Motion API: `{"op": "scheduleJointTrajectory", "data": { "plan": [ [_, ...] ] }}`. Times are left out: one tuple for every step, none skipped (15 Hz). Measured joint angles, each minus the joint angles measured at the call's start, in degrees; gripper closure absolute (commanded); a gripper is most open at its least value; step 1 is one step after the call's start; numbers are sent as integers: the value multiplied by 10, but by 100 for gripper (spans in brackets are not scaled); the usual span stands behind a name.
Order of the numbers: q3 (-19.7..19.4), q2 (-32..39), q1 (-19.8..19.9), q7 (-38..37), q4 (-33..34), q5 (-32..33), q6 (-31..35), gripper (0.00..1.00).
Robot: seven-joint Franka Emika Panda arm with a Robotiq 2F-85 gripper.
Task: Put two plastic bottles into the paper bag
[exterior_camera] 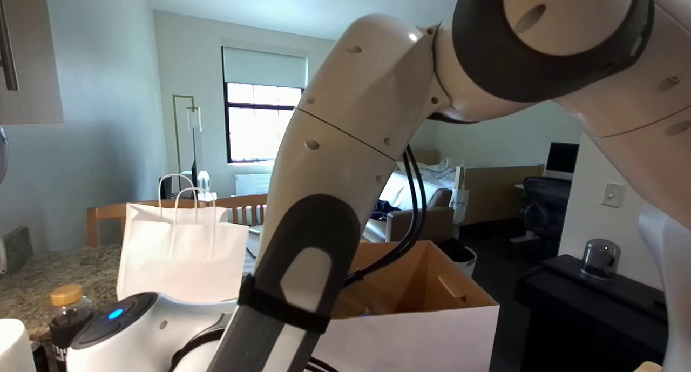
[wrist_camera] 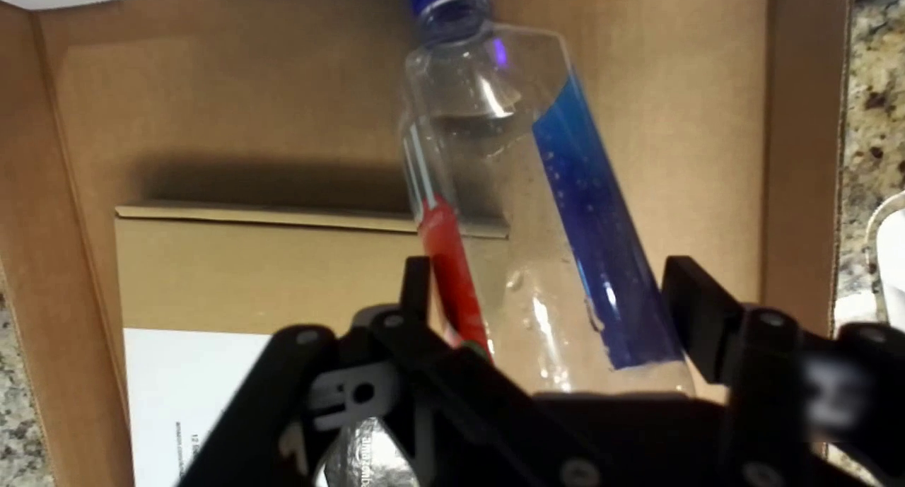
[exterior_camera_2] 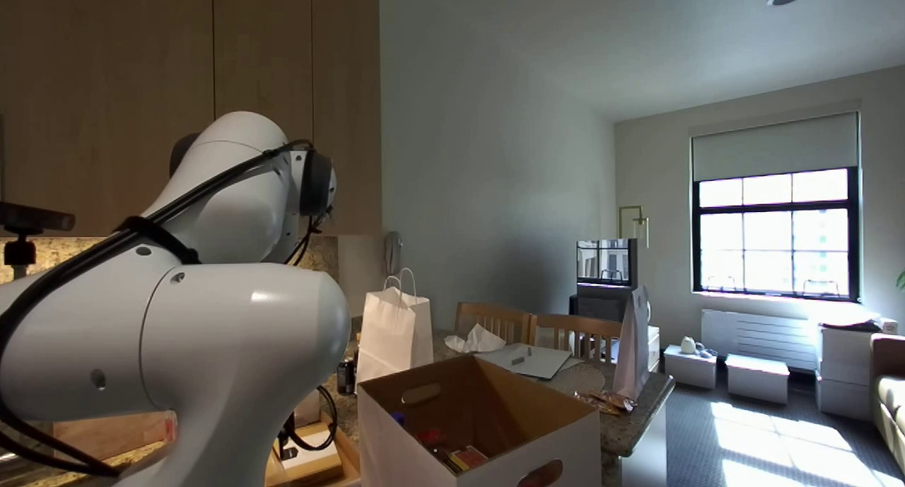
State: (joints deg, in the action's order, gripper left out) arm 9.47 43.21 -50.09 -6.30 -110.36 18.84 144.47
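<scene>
In the wrist view a clear plastic bottle (wrist_camera: 527,261) with a blue cap and red and blue markings lies slanted in a brown cardboard box (wrist_camera: 806,155). My gripper (wrist_camera: 546,275) is wide open, one finger on each side of the bottle. The right finger is close to it, perhaps touching. A narrow wedge shows at the left finger. The bottle's base is hidden behind the gripper. The white paper bag (exterior_camera: 181,261) stands upright with its handles up, also in an exterior view (exterior_camera_2: 396,328). The fingers are hidden in both exterior views. No second plastic bottle shows clearly.
A tall white-sided box (exterior_camera_2: 583,452), open on top, holds loose items, including a small blue thing (exterior_camera_2: 397,418). An orange-capped bottle (exterior_camera: 69,307) stands by the arm. A carton (wrist_camera: 283,275) and silver package (wrist_camera: 375,459) lie near my fingers. A dark can (exterior_camera_2: 345,377) stands beside the bag.
</scene>
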Motion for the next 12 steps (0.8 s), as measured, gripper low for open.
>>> {"op": "scheduleJointTrajectory", "data": {
  "plan": [
    [-4, 1, -3, -3, 0, 0, 7, 53],
    [-7, 1, -5, -7, 0, 0, 14, 58],
    [-9, 1, -5, -9, 0, 0, 20, 61],
    [-11, 2, -5, -11, 0, 0, 24, 62],
    [-14, 2, -5, -12, 0, 0, 27, 65],
    [-16, 2, -5, -13, 0, 0, 28, 69],
    [-19, 2, -5, -18, 1, 0, 29, 70],
    [-22, 0, -5, -23, 1, 0, 30, 70],
    [-25, -2, -5, -31, 1, 0, 31, 70],
    [-28, -7, -5, -40, 1, 0, 31, 70],
    [-31, -15, -5, -50, -3, -1, 31, 70],
    [-32, -28, -5, -61, -10, -1, 31, 70]
  ]
}}
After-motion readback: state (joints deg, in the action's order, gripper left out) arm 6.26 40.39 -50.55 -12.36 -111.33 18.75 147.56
